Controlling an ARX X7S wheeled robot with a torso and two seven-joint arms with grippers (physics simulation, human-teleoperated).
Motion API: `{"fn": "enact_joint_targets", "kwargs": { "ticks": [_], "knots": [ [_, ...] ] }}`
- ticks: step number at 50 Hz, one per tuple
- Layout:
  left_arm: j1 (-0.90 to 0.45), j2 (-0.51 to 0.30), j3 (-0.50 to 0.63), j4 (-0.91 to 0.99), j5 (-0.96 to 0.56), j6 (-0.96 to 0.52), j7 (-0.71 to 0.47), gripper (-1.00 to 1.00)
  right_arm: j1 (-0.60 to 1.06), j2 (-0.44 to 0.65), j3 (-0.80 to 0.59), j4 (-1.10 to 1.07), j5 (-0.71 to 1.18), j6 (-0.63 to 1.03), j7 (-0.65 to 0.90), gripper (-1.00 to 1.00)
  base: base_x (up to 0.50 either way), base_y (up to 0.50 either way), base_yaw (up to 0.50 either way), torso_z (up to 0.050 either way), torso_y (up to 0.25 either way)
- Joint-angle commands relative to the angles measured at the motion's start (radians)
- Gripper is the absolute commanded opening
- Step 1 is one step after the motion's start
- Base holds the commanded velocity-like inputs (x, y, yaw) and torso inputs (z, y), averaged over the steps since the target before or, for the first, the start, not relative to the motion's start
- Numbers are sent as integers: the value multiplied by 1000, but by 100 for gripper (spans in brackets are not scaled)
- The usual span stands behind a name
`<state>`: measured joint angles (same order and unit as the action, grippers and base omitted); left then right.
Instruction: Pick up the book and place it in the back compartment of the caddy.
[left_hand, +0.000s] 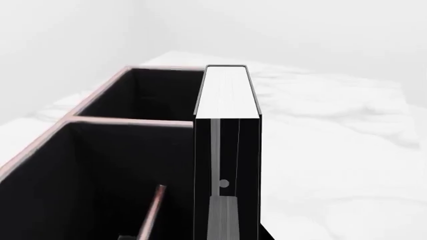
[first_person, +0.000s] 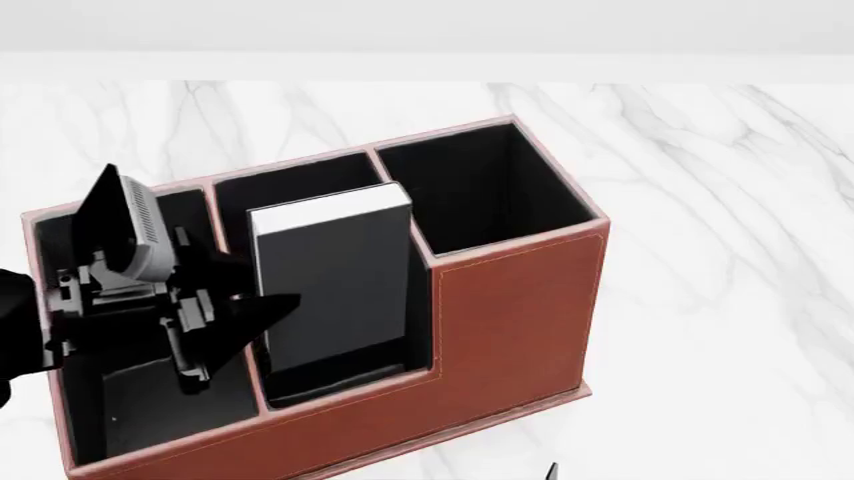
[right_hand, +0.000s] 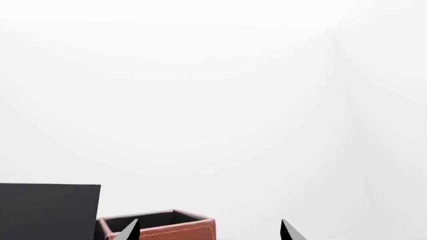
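The black book (first_person: 340, 290) with white page edges (left_hand: 227, 92) is held tilted over the middle section of the red-brown caddy (first_person: 514, 320). Its lower end is held up, above the low outer wall. The book hides part of the middle section in the head view. My left gripper (first_person: 274, 310) reaches over the caddy's left section and is shut on the book's edge. In the left wrist view the left gripper (left_hand: 227, 235) has the book between its fingers. My right gripper (right_hand: 210, 232) is open and apart from everything, with the book's cover (right_hand: 50, 210) and the caddy (right_hand: 167, 230) beyond it.
The caddy's tall square end cell (first_person: 481, 190) stands to the book's right, and a deep black-lined left section (first_person: 134, 410) lies under my left arm. White marble tabletop (first_person: 721, 200) spreads around the caddy. A thin pale-rimmed divider (left_hand: 153, 210) rises beside the book.
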<state>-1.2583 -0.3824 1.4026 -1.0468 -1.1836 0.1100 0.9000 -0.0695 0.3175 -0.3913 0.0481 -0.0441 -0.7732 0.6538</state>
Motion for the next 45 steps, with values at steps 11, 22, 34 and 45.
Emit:
{"fn": "enact_joint_targets", "kwargs": {
  "ticks": [11, 22, 34, 45],
  "knots": [
    [-12, 140, -129, -261, 27, 33, 108, -100, 3, 3, -5, 2, -1, 0, 5, 100, 0, 0, 0, 1, 2],
    [10, 153, -287, -261, 175, 12, 108, -100, -2, 7, -6, -5, 0, -2, 10, 100, 0, 0, 0, 0, 1],
    [38, 174, -574, -262, 466, -19, 63, -100, 3, 8, -11, 2, 4, -5, 10, 100, 0, 0, 0, 0, 2],
    [56, 199, -902, -262, 790, -67, 87, -100, 2, 11, -12, 0, 5, -8, 13, 100, 0, 0, 0, 1, 2]
  ]
}}
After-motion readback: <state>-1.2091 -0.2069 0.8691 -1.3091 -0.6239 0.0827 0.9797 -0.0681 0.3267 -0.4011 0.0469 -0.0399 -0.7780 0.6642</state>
